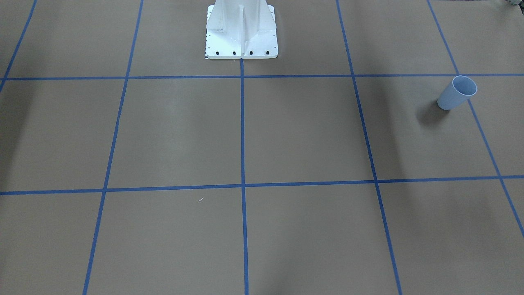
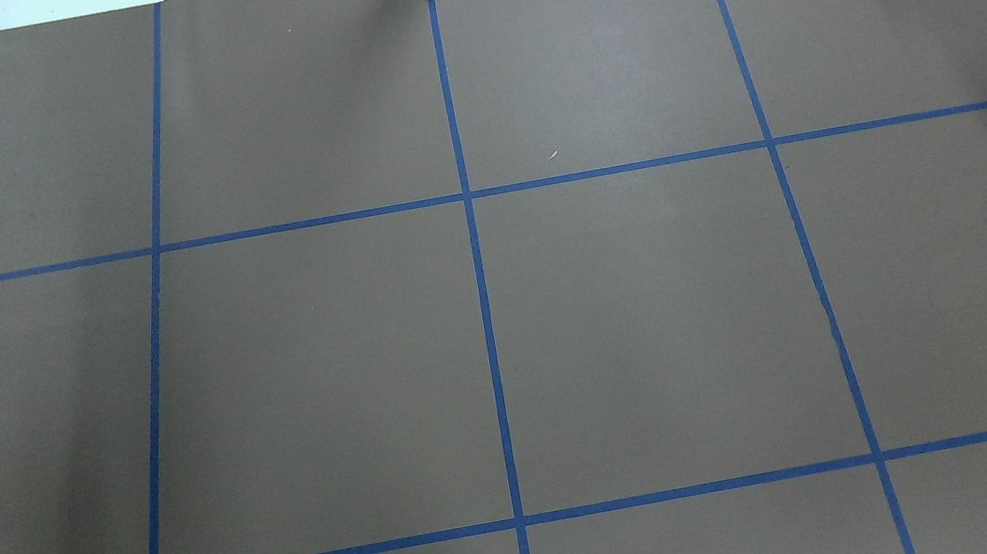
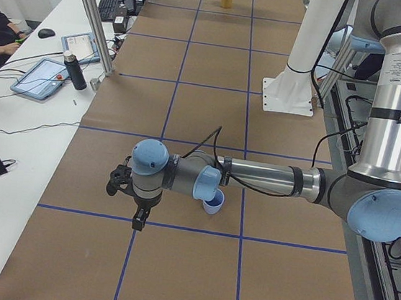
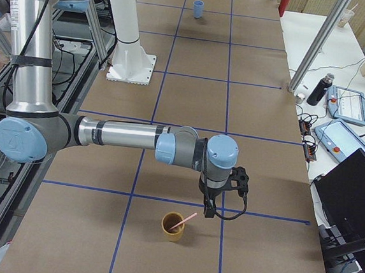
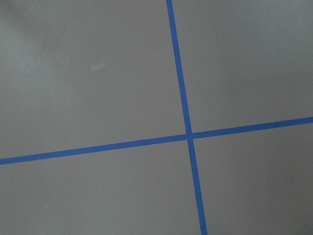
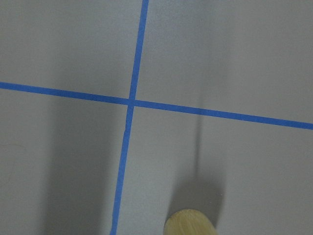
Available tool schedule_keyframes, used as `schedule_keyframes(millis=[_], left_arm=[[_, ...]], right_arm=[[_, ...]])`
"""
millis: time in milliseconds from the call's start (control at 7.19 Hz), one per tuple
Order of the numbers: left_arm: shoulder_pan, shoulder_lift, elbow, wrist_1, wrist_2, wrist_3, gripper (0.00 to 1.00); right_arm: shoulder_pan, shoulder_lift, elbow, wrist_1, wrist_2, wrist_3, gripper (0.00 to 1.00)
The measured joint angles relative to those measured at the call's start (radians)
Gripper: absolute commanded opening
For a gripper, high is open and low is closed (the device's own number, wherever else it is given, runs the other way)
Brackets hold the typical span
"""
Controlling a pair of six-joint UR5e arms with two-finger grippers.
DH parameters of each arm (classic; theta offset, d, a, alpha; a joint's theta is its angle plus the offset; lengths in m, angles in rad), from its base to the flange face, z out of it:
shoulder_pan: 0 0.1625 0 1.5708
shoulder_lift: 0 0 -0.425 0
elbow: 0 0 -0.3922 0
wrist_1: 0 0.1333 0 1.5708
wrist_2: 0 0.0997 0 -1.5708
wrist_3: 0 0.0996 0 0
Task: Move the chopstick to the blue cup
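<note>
The blue cup [image 1: 457, 93] stands upright on the brown table; it also shows beside the near arm's wrist as the blue cup [image 3: 212, 204] and at the far end as the blue cup [image 4: 197, 9]. The pinkish chopstick [image 4: 187, 219] leans out of a tan cup [image 4: 173, 226]. My left gripper [image 3: 138, 221] points down over a tape crossing, a little way from the blue cup. My right gripper [image 4: 209, 210] hangs just beside the tan cup. Whether either gripper is open or shut I cannot tell. Neither wrist view shows fingers.
Blue tape lines [image 1: 242, 185] grid the table. A white stand rises at the table's edge between the arms. The tan cup's lower side shows at the bottom of the right wrist view. Tablets, a bottle [image 3: 75, 70] and a seated person are on a side bench.
</note>
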Motion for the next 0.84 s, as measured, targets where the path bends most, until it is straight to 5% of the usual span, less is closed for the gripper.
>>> schedule_keyframes(millis=[835], left_arm=[[0.058,0.04,-0.026,-0.113,-0.022,-0.22,0.98]], right_arm=[[0.01,-0.05,0.021,0.113,0.024,0.062,1.0]])
